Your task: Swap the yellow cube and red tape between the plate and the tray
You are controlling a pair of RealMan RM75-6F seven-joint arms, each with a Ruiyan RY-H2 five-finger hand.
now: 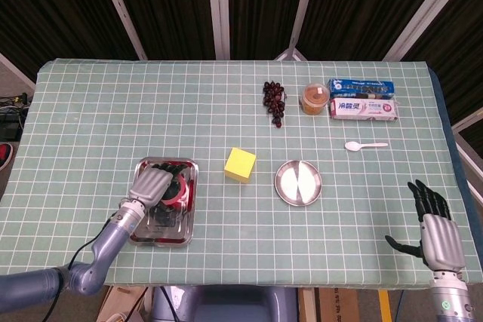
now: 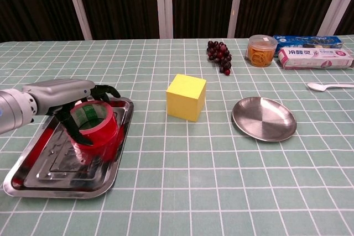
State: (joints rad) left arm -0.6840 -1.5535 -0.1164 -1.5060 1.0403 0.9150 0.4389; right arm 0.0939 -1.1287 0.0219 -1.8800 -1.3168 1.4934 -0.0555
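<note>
The red tape point(image 2: 95, 124) stands in the metal tray point(image 2: 66, 176) at the front left. My left hand point(image 2: 71, 95) lies over it, fingers curled down its far side and thumb pressed on its near left side, gripping it. From the head view the left hand point(image 1: 151, 184) hides most of the red tape point(image 1: 178, 192). The yellow cube point(image 2: 186, 96) sits on the cloth between the tray and the round steel plate point(image 2: 264, 118), which holds nothing. My right hand point(image 1: 436, 230) hangs open over the table's front right corner, fingers spread.
At the back right are dark grapes point(image 1: 274, 101), a small orange-filled jar point(image 1: 315, 98), two flat boxes point(image 1: 364, 103) and a white spoon point(image 1: 365, 145). The green checked cloth covers the whole table.
</note>
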